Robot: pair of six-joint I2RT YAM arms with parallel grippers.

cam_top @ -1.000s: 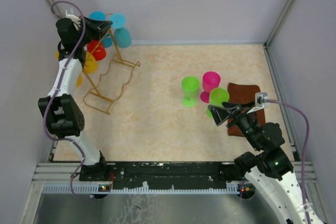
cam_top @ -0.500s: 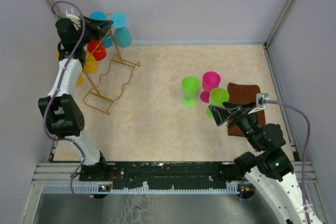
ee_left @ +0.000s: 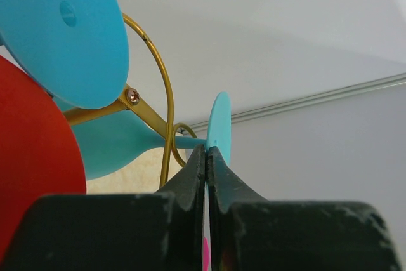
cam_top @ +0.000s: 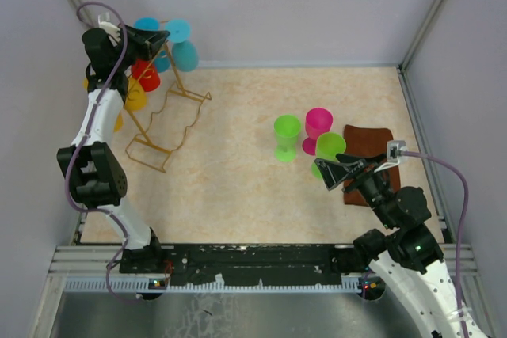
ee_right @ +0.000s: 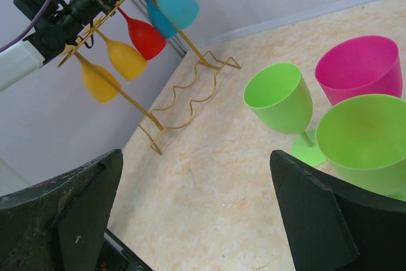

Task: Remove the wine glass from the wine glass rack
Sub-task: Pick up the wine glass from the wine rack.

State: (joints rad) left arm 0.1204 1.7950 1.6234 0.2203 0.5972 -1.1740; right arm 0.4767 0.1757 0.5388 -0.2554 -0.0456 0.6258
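The golden wire wine glass rack [cam_top: 169, 119] stands at the far left with coloured glasses hanging from its arms. My left gripper [cam_top: 163, 36] is up at the rack's top, shut on the thin round foot [ee_left: 219, 125] of a teal wine glass [cam_top: 184, 56]. The foot's edge is pinched between the black fingers [ee_left: 190, 176], and its stem runs through a gold hook loop [ee_left: 182, 136]. A second teal foot [ee_left: 63, 26] and a red glass [ee_left: 32, 157] hang just left of it. My right gripper [cam_top: 337, 172] is open and holds nothing, high over the table's right side.
Two green glasses [cam_top: 286, 136] [cam_top: 329, 148] and a pink one [cam_top: 318, 126] stand upright right of centre, beside a brown cloth [cam_top: 368, 144]. Red [cam_top: 145, 75] and yellow [cam_top: 135, 97] glasses hang lower on the rack. Grey walls close in at the left and back.
My left wrist has shifted very slightly at the rack's top, still pinching the teal foot. The right arm and the glasses on the table have not moved.
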